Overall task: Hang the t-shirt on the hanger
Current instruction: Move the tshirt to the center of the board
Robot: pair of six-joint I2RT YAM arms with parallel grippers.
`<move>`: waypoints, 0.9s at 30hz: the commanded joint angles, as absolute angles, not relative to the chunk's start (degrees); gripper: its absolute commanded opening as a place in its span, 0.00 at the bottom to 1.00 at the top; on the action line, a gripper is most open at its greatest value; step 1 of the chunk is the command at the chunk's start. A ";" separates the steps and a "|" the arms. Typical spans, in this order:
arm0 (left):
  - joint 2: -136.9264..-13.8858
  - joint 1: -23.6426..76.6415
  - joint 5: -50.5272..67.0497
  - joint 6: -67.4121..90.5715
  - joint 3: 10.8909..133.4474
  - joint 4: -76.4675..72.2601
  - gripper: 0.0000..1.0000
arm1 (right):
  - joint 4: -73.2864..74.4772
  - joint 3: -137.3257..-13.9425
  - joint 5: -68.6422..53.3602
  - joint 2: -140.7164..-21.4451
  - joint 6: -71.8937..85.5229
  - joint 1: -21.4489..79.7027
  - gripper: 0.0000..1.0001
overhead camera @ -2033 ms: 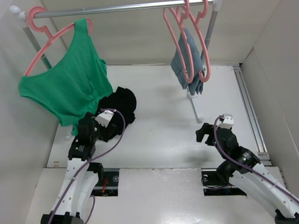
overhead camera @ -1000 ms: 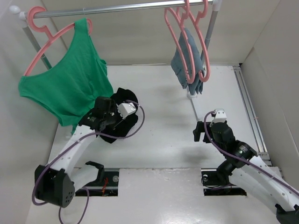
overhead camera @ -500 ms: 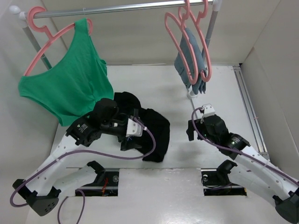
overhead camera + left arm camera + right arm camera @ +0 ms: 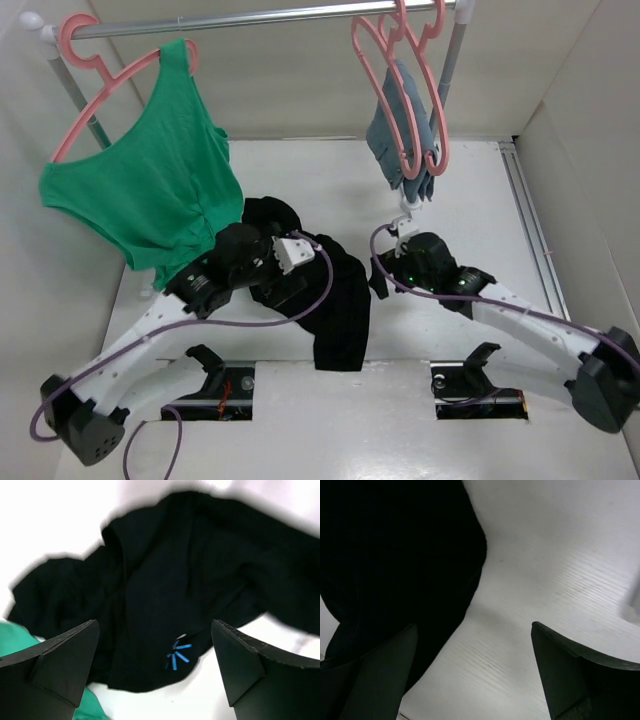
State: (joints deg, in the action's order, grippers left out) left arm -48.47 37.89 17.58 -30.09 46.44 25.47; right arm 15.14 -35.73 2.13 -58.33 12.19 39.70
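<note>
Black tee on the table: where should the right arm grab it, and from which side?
Grip the t-shirt at its right edge, coming in from the right, low along the table. The cloth lies spread there, its edge bordering bare table, and the open right gripper sits just beside it, so one finger can likely slide under.

Bright, even light falls from above, leaving only faint shadow beside the t-shirt (image 4: 345, 320). The left wrist view blurs the t-shirt's edges, and the table (image 4: 50, 510) around it glares white. The right wrist view shows it featureless black.
</note>
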 commanded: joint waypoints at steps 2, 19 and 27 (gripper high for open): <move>-53.17 38.14 6.61 -33.03 40.27 20.59 0.93 | 5.99 -39.02 -3.33 -67.04 11.43 41.13 1.00; -39.21 38.14 15.55 -52.64 29.97 30.67 0.00 | 1.93 -60.90 -10.02 -94.38 1.85 43.51 1.00; -37.00 38.14 21.88 -53.88 32.42 38.05 0.16 | 1.93 -67.76 -19.16 -106.79 0.00 43.51 0.53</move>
